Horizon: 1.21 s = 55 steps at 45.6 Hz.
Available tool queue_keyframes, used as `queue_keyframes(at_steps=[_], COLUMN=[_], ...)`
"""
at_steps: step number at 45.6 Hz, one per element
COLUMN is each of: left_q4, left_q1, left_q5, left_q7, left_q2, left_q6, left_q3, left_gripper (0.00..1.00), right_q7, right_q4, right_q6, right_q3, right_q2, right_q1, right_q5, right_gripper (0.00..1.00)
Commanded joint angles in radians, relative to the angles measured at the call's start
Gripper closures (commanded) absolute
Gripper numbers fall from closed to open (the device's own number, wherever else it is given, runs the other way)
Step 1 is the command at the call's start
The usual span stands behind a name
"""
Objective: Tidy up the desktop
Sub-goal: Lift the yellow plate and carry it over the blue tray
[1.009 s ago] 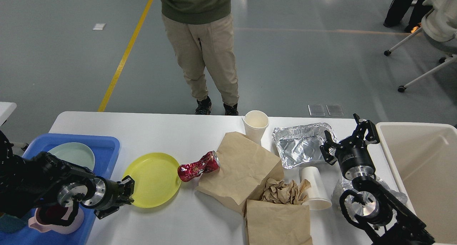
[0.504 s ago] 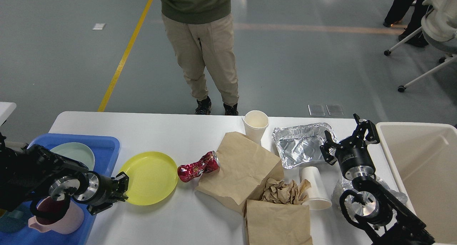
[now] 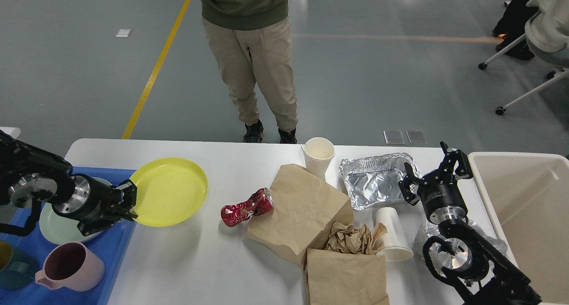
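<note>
While left fingers (image 3: 129,202) pinch the yellow plate (image 3: 171,190), right fingers (image 3: 438,169) spread empty.

White desktop (image 3: 200,260), level, strewn with litter.

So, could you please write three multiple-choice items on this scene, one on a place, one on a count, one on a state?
1. Where is the pink mug?
A. in the blue tray
B. in the beige bin
C. on a paper bag

2. How many white paper cups are there?
A. one
B. two
C. four

3. The red can is:
A. upright
B. crushed, lying down
C. held by a gripper

Key: 1 A, it stands on the tray's floor; 2 B, one upright cup, one tipped cup; 3 B, dented and lying on the desktop.
</note>
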<state>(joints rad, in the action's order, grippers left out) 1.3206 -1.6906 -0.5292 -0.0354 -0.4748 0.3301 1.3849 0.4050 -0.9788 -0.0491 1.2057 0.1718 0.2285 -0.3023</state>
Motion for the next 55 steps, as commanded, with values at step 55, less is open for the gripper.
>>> queue_keyframes(at_steps=[55], left_q4=[-0.590], left_q1=[0.271], left_q5=[0.008], left_q7=[0.241], left_q2=[-0.306], left_q6=[0.299], left_q3=[-0.214], left_gripper=[1.00], right_q7=[0.000], right_q4=[-0.001], right_q6=[0.000], right_q3=[0.000], right_q2=[0.000], right_q1=[0.000], right_q5=[0.000], right_gripper=[0.00])
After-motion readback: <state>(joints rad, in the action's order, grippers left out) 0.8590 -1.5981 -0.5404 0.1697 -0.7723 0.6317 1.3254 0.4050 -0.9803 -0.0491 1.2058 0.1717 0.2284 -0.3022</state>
